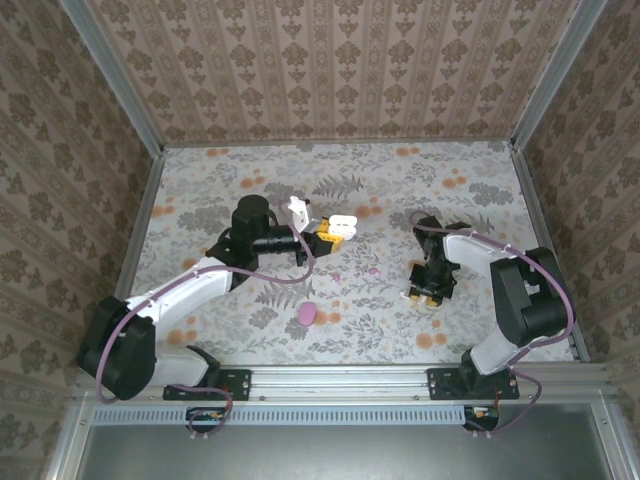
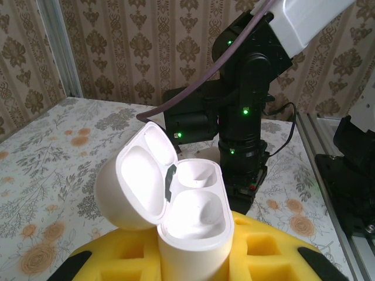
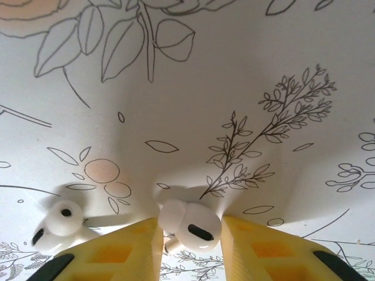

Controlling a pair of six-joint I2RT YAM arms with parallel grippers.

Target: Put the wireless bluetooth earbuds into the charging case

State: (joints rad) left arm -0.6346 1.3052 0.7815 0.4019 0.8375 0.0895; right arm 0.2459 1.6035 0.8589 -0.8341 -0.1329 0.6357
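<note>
Left jaws are clamped tight on the white charging case [image 2: 193, 225], yellow pads pressed to its lower body, and the case stands upright above them. Its lid [image 2: 137, 181] is swung wide open to the left of the body, and both hollows face up with nothing in them. Beyond the case, the black right arm [image 2: 246, 105] reaches down to the surface [image 2: 47, 175].

Over to the right jaws: they're down at the floral surface, narrowed around a white earbud [image 3: 190, 225]. Both yellow pads look to be touching its sides, and its dark vent faces the camera. A second white earbud [image 3: 58, 225] lies just outside the left-hand pad, apart from it, resting on the print.

From above, two tiny pink buds [image 1: 372, 270] [image 1: 335, 276] lie between the two sets of jaws, and a larger pink rounded piece [image 1: 308, 313] sits nearer the arm bases.
</note>
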